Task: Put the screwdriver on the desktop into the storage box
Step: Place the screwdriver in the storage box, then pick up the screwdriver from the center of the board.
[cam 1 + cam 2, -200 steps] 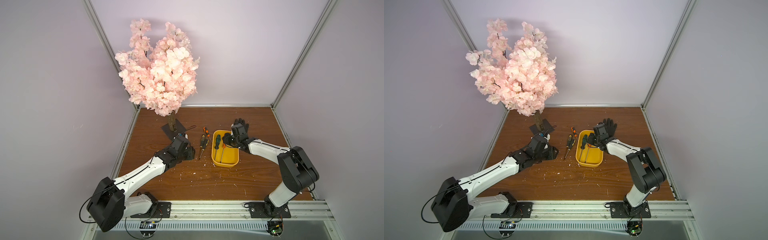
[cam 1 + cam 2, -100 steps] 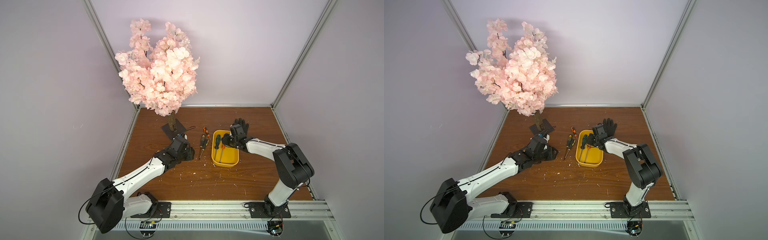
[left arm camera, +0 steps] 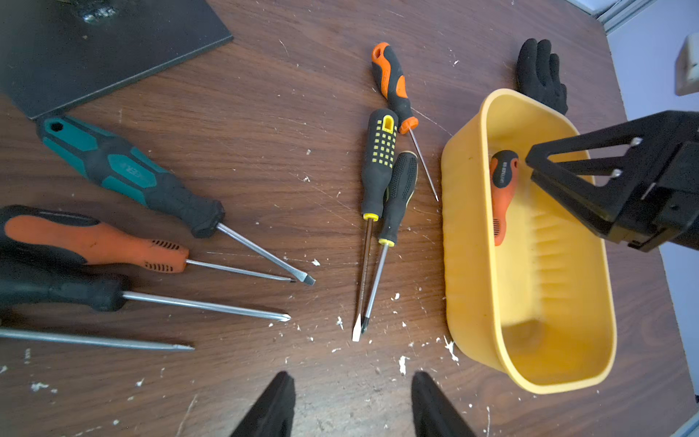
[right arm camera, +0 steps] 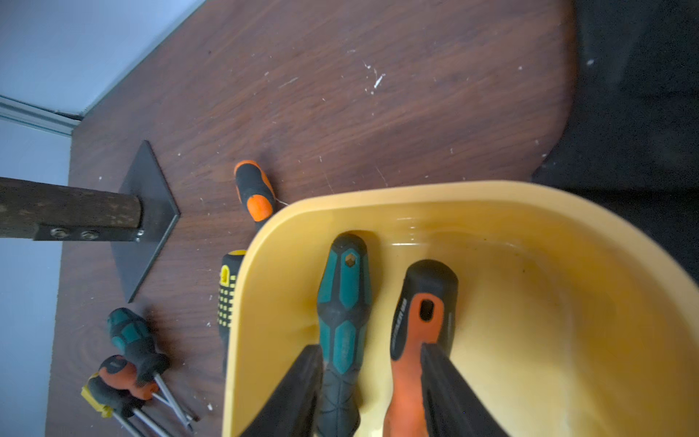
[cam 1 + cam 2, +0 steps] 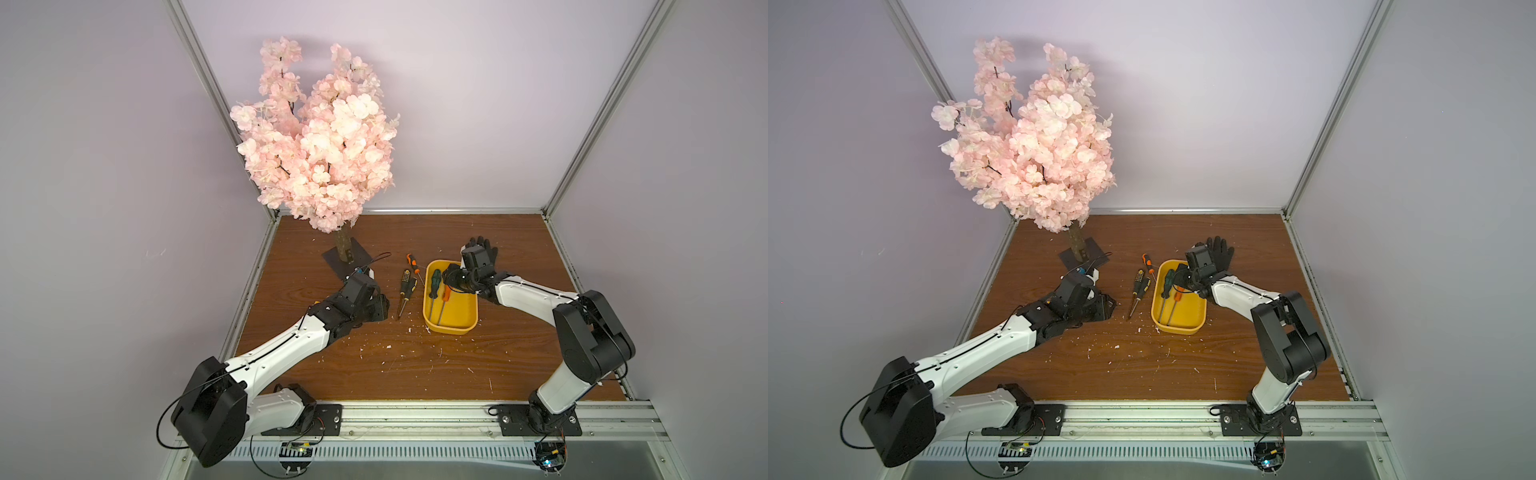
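Nearest, the left gripper (image 3: pixel 351 376) is being held open and empty; just beside the storage box (image 3: pixel 450 212) a stiff, light screwdriver (image 3: pixel 380 159) is lying, probably best gripped by its ribbed handle; over the box's far end the right gripper (image 4: pixel 370 348) is being held part-open, nothing gripped.

The near half of the desktop (image 5: pixel 415 374) lies bare apart from white flecks, wide enough to pass. Far left, the blossom tree (image 5: pixel 320 145) overhangs. Loose screwdrivers (image 5: pixel 406 279) fill the lane left of the storage box (image 5: pixel 451 331); a black glove (image 5: pixel 491 253) crowds its far end.
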You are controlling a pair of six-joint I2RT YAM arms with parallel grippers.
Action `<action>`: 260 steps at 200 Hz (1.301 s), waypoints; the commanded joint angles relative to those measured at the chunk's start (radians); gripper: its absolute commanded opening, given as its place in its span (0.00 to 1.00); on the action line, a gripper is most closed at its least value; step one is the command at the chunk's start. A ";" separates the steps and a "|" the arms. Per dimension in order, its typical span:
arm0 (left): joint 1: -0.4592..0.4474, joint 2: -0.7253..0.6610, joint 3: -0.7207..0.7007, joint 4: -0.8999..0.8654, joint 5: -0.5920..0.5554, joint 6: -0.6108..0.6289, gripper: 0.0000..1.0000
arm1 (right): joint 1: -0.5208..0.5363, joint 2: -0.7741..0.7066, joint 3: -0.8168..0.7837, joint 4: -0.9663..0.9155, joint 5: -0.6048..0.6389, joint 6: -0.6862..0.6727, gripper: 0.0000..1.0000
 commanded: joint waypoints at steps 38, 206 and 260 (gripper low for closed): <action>-0.009 0.020 0.036 0.022 0.000 0.030 0.54 | 0.002 -0.096 0.063 -0.078 -0.012 -0.091 0.48; 0.001 -0.159 -0.033 0.056 -0.035 -0.004 0.58 | 0.075 0.347 0.775 -0.463 -0.090 -0.390 0.47; 0.027 -0.243 -0.063 -0.007 -0.060 -0.023 0.59 | 0.082 0.590 1.143 -0.709 -0.042 -0.460 0.46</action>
